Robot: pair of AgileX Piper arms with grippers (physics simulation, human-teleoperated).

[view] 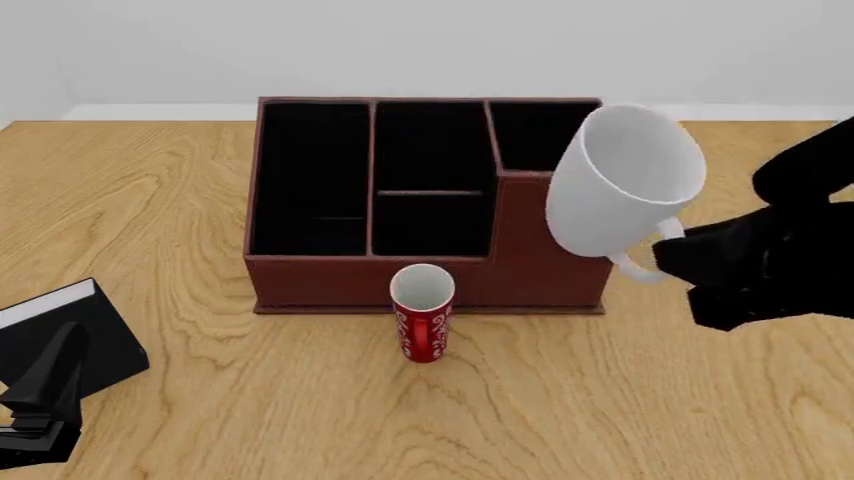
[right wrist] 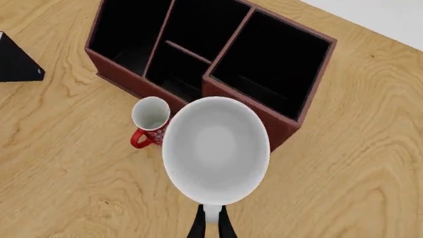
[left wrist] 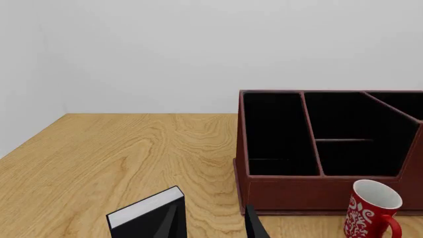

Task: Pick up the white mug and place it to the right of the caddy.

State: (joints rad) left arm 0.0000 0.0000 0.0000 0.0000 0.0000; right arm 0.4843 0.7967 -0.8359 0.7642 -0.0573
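The right gripper (view: pixel 663 256) is clamped on the loop handle of the plain glossy white mug (view: pixel 623 182), its two dark fingers (right wrist: pixel 198 224) pinching the handle from either side in the right wrist view. The white mug hangs in the air, clear of the table, tilted so that its open mouth faces up and toward the camera side. It sits just ahead of the right gripper, and in the front view it overlaps the right end of the caddy, over its taller section.

Below and beyond the held mug, a little to the gripper's left, the slim red mug with a white swirl pattern (view: pixel 422 326) stands upright on the light wooden table (view: pixel 200 180), just in front of the caddy's front wall; whether the two touch cannot be told.

The large dark reddish-brown rectangular caddy (view: pixel 320 272) with black-lined compartments stands farther out, beyond both mugs.

The left gripper (left wrist: pixel 215 224) is low at the near left of the table, its fingers apart with nothing between them. Just beside it, on its left, lies a small black book-like box with a white edge (view: pixel 67 335). Ahead of this gripper and to its right stand the caddy's left wall and the red mug.
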